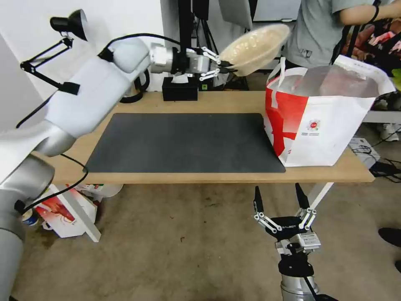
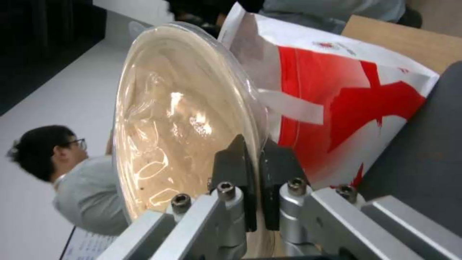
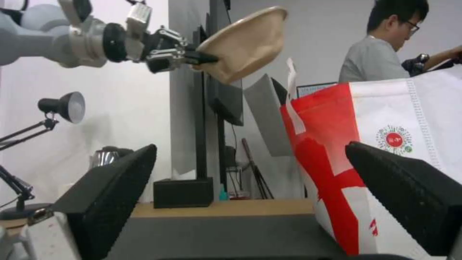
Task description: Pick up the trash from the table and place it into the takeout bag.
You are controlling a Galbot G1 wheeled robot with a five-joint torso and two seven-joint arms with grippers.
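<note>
Beige bowl [image 1: 255, 48] in left gripper [image 1: 226, 67] (near takeout bag [image 1: 326, 121])

The takeout bag [image 1: 330, 113] stands at the table's [image 1: 209, 177] right end, beside the mat [image 1: 184, 144].

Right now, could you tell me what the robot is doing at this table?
The left gripper is shut on the rim of the shallow beige oval bowl, holding it tilted in the air beside the open top of the takeout bag. The bag stands at the right end of the table, partly on the dark grey mat. The right gripper hangs open, below the table's front edge.
</note>
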